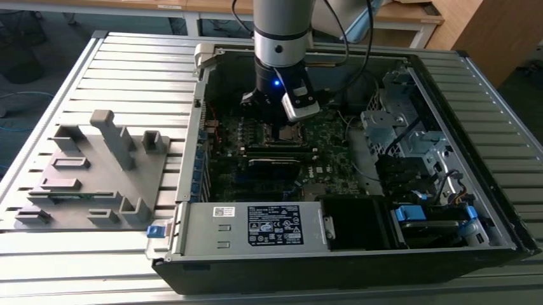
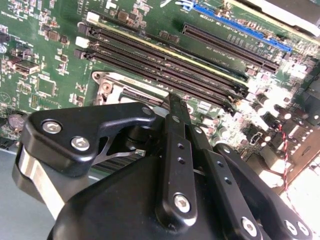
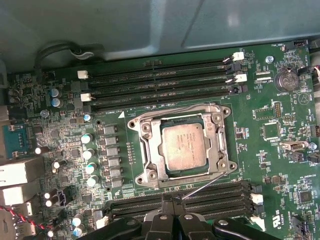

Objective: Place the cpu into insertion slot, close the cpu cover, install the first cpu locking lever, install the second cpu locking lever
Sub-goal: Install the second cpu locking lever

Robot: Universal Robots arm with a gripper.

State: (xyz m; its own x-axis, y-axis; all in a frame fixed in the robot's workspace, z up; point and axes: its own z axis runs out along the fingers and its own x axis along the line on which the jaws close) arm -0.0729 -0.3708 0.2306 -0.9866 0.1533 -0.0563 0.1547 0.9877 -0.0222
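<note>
The cpu (image 3: pixel 183 146) sits in the insertion slot (image 3: pixel 146 150), cover (image 3: pixel 220 150) down. The gripper (image 3: pixel 172 200), fingers pressed together, hovers beside a locking lever (image 3: pixel 202 185). A slip could leave the lever unlatched.

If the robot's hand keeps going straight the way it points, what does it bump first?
Probably the thin metal lever beside the cpu cover, or the memory slots there. The hand points down at the motherboard close to them, but depth is hard to judge.

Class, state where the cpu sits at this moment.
In the first wrist view the cpu lies flat in the insertion slot, framed by the closed cpu cover, between two banks of memory slots.
</note>
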